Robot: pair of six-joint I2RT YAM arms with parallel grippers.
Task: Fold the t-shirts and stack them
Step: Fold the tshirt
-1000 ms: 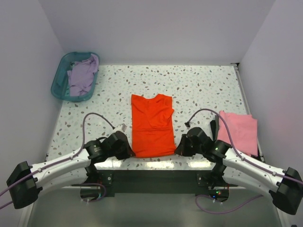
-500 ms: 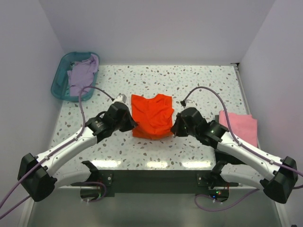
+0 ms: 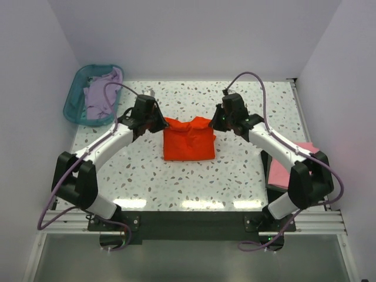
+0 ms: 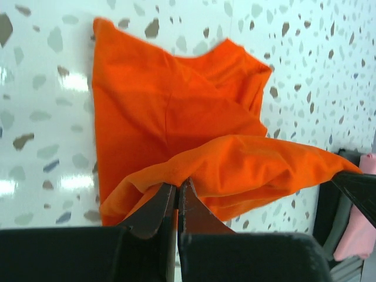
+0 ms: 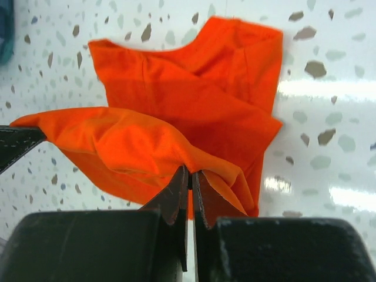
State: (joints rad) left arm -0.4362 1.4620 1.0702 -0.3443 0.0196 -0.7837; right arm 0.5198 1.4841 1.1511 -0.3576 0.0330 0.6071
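Top: orange-red t-shirt [image 3: 188, 144] central, its hem raised over the upper half to make the fold; pink t-shirt [image 3: 276, 171] lies at right | Left wrist: left gripper [image 4: 176, 194] pinched tight on one hem corner | Right wrist: right gripper [image 5: 189, 179] clamped on the opposite corner, so the edge hangs taut.

Teal basket [image 3: 71, 101] (far left) on speckled table [image 3: 247, 170]

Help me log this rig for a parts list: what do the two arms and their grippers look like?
Both arms, left arm and right arm, have white links with black joints and wrist housings. A purple cable loops from each wrist. The left gripper and right gripper have thin, dark, tapered fingers.
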